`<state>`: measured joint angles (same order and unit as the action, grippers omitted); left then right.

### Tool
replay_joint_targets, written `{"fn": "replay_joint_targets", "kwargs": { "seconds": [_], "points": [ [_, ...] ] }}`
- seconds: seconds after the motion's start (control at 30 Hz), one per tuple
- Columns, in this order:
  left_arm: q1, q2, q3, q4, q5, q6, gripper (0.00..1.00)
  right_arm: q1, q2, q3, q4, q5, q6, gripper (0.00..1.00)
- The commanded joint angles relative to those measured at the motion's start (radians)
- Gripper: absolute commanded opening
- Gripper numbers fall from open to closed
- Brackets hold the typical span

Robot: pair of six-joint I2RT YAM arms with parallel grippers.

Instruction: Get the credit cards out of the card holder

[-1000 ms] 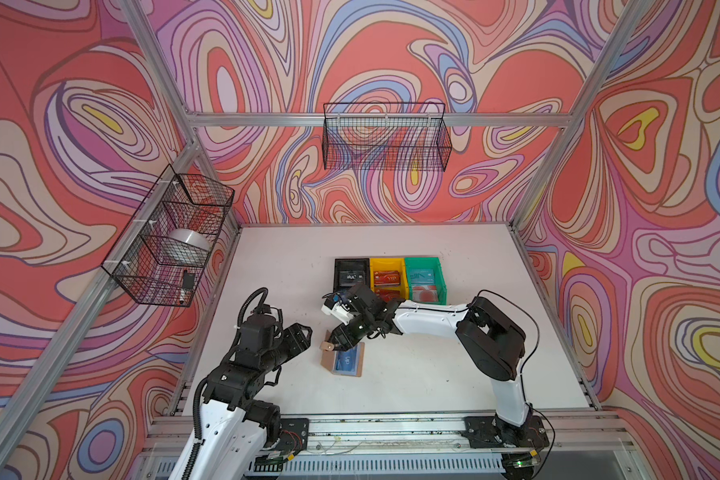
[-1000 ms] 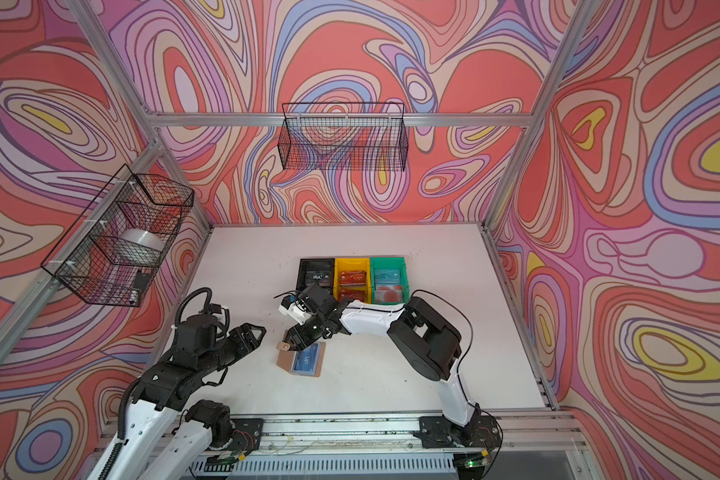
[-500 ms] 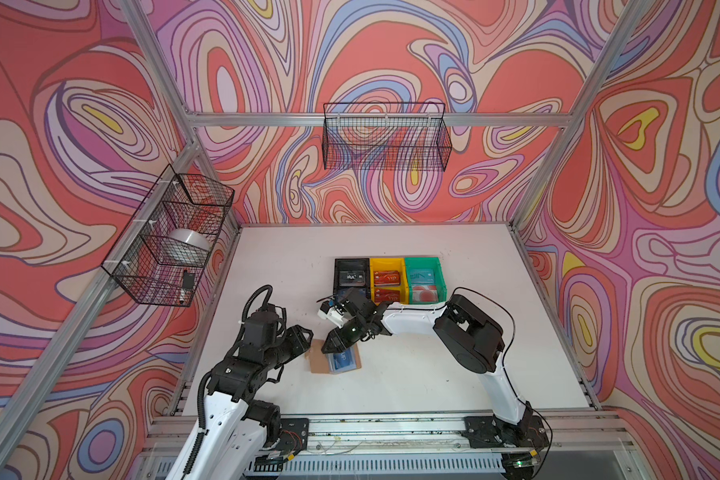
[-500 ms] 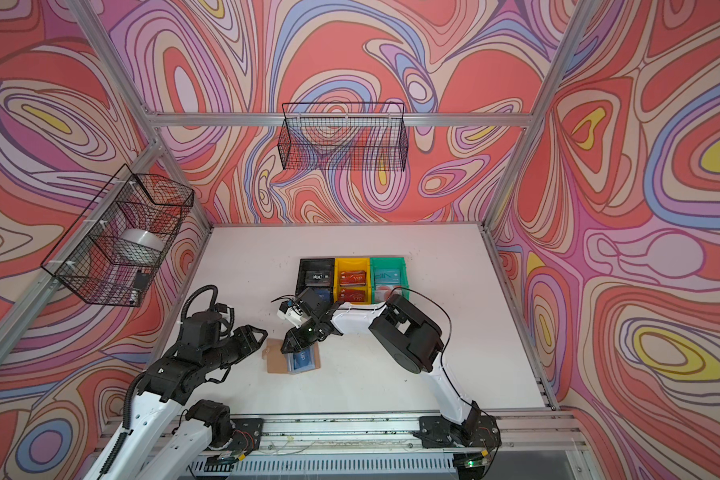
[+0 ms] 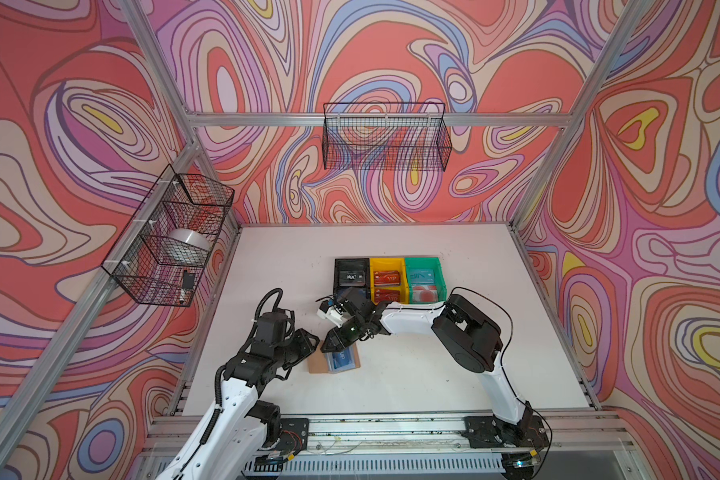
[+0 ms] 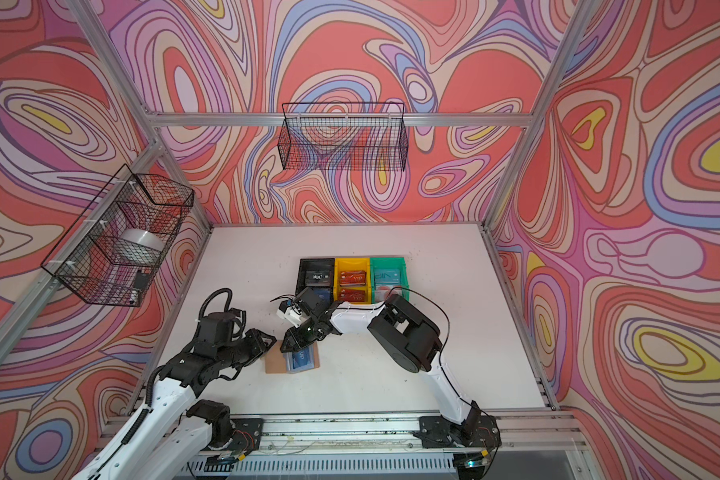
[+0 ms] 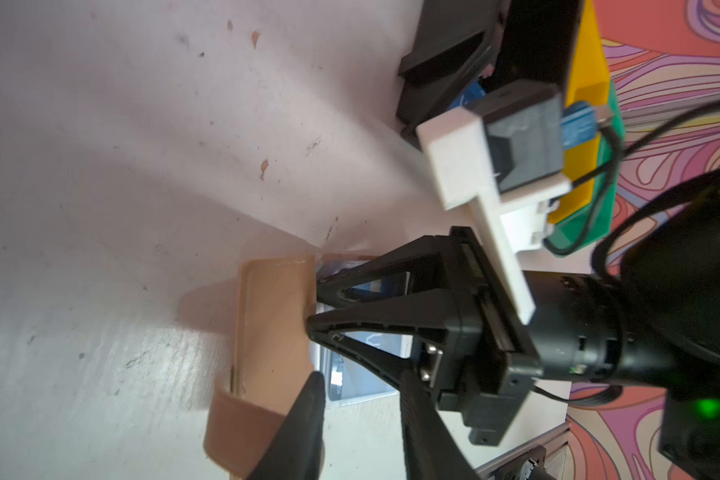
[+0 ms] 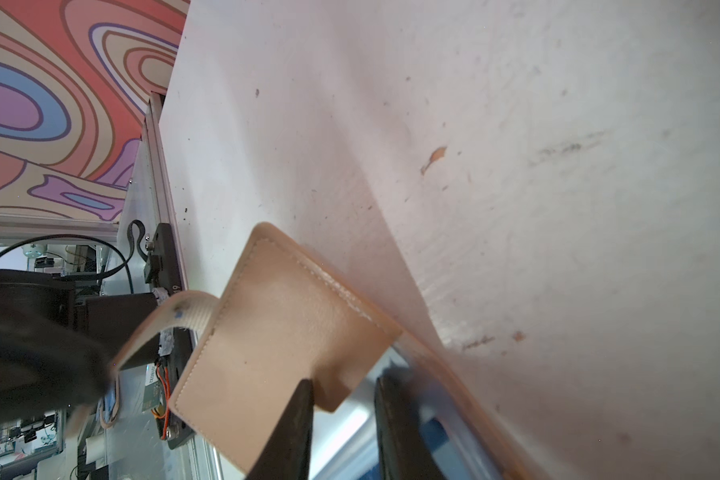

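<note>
Right fingers (image 5: 332,340) at open tan card holder (image 5: 316,362), blue card (image 5: 342,360) inside

- Black card (image 5: 352,276) in black bin (image 5: 336,274): showing white "VIP".
- Upper red card (image 5: 387,276), at 12 o'clock end of yellow bin (image 5: 386,262): showing "VIP".
- Lower red card (image 5: 387,296), at 6 o'clock end of same bin: showing "VIP".
- Teal card (image 5: 421,275) in green bin (image 5: 422,259): carrying faint "VIP".
- Blue card (image 5: 342,358) in card holder (image 5: 317,362), at 7 o'clock from bins: showing pale "VIP".
</note>
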<state>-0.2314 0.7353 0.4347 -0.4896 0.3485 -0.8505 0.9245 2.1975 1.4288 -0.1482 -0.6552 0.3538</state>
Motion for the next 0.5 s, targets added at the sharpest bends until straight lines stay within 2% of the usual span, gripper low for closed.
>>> {"fn": "replay_joint_targets", "kwargs": {
  "seconds": [0.0, 0.23, 0.47],
  "points": [
    [-0.004, 0.036, -0.026, 0.087, 0.030, -0.035, 0.33, 0.006, 0.037, -0.016, -0.030, 0.029, 0.000, 0.29],
    [-0.004, 0.111, -0.042, 0.125, 0.040, -0.032, 0.34, 0.006, 0.012, -0.037, -0.030, 0.034, -0.008, 0.29],
    [-0.003, 0.113, -0.081, 0.133, 0.029, -0.033, 0.34, 0.004, -0.049, -0.068, -0.091, 0.081, -0.046, 0.29]
  ]
}}
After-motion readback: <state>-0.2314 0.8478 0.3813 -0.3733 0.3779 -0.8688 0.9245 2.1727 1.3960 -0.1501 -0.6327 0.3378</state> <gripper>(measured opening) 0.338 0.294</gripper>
